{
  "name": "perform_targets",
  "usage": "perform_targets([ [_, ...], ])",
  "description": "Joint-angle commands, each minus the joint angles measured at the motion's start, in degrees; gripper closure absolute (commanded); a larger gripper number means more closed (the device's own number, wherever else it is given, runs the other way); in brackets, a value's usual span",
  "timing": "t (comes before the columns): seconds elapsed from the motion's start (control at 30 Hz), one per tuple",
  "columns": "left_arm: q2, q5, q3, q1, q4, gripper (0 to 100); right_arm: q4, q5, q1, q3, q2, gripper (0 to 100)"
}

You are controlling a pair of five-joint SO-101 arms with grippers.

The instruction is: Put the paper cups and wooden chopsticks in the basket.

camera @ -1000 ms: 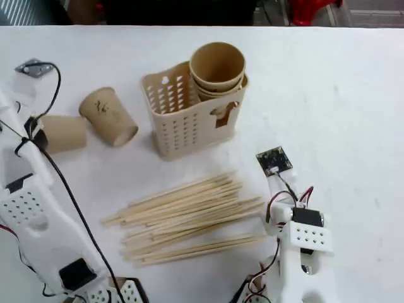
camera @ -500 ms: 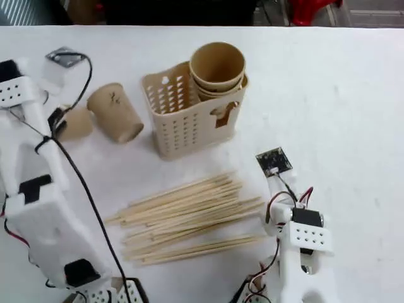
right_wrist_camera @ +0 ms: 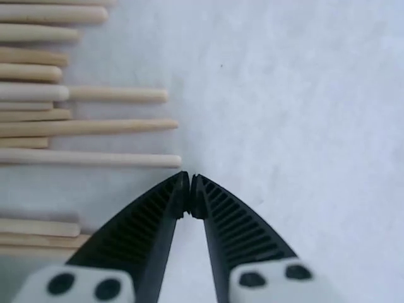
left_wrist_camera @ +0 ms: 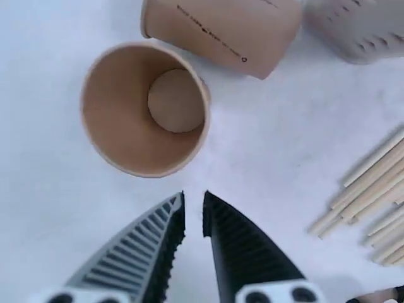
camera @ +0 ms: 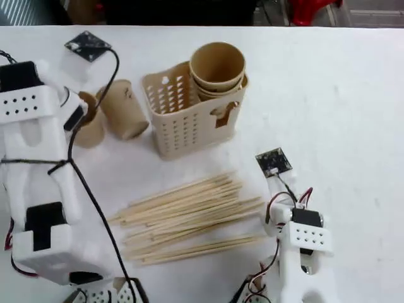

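Across the white table [camera: 334,95], a cup pickup is seemingly nearing: left gripper [left_wrist_camera: 194,197], barely parted and empty, is hovering by a paper cup [left_wrist_camera: 145,107] near the basket [camera: 189,123], needing wider jaws; right gripper [right_wrist_camera: 189,180] is idling clenched.

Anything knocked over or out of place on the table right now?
One paper cup lies on its side beside the basket; a second cup sits next to it, mouth toward the left gripper. The wooden chopsticks lie in a loose, splayed pile. Nothing looks damaged.
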State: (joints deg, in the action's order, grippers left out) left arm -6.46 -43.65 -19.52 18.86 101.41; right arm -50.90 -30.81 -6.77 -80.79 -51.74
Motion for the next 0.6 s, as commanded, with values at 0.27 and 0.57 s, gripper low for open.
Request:
perform_targets([
  [0.27, 2.6, 1.1, 1.9, 0.4, -5.0, 73, 0.7, -0.4, 0.0, 0.3, -0.1, 98.1],
  [0.57, 2.4, 0.5, 9.2, 0.8, -11.2, 75, 0.7, -0.4, 0.0, 0.3, -0.1, 98.1],
])
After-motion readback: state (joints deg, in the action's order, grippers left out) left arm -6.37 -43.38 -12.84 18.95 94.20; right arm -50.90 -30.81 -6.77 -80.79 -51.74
